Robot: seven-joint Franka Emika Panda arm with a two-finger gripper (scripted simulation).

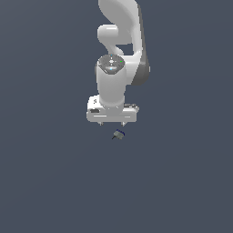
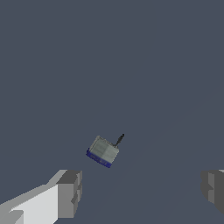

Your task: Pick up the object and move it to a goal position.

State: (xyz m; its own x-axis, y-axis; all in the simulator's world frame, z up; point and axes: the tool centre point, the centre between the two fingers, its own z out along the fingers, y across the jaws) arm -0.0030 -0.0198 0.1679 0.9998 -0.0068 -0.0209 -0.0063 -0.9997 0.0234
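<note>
I am working in a bare simulated scene, not a real room: a flat, uniform slate-grey ground (image 1: 45, 182) fills every edge of both frames, and the white arm (image 1: 119, 41) at upper centre is smoothly rendered, without real-world texture.

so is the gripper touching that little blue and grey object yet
Apart. In the wrist view the object lies on bare floor ahead of the open gripper, clear of both fingers.
</note>
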